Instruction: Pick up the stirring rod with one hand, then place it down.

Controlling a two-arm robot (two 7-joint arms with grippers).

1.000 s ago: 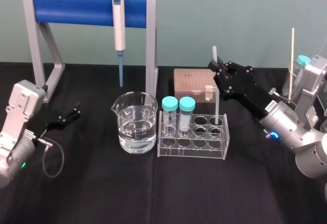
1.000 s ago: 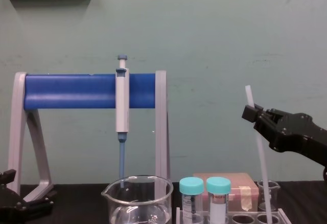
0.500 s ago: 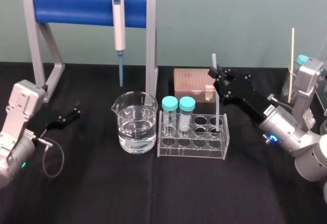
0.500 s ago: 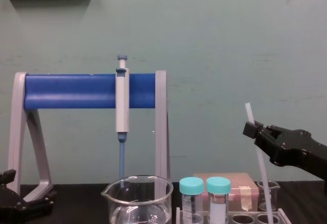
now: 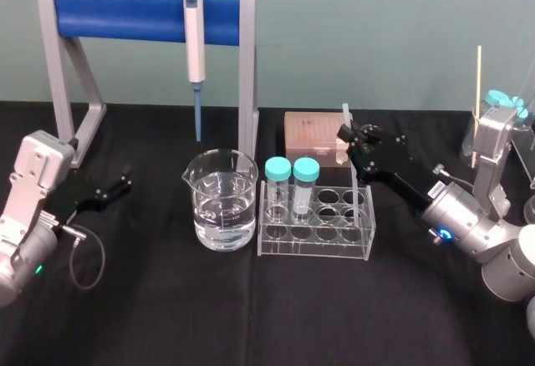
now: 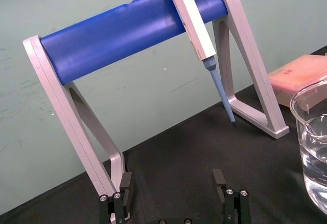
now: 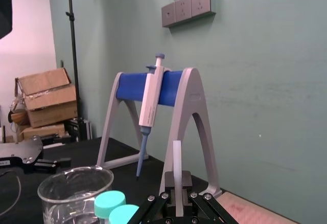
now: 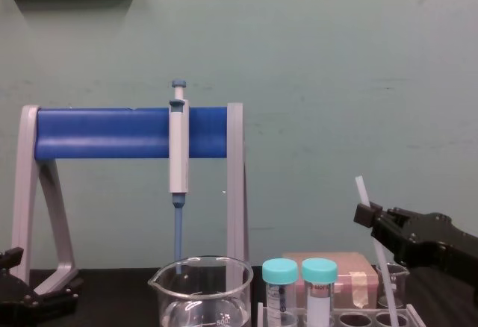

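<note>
The stirring rod [image 5: 355, 184] is a thin translucent white stick standing almost upright, its lower end inside a back-right hole of the clear tube rack [image 5: 316, 234]. My right gripper [image 5: 344, 134] is shut on the rod near its upper end, reaching in from the right. The chest view shows the rod [image 8: 361, 191] sticking out above the right gripper [image 8: 366, 213]. In the right wrist view the rod [image 7: 177, 165] rises from between the black fingers. My left gripper [image 5: 125, 180] rests open at the table's left, its fingers [image 6: 219, 179] wide apart around nothing.
A water-filled glass beaker [image 5: 222, 201] stands left of the rack. Two teal-capped tubes [image 5: 291, 184] sit in the rack. Behind are a pink tip box [image 5: 311, 134] and a blue-barred stand [image 5: 134, 11] holding a pipette [image 5: 194, 44]. A small beaker [image 8: 393, 281] stands behind the rack.
My right gripper has come down and slightly forward with the rod, lowering the rod deeper into the rack hole. The left arm has not moved.
</note>
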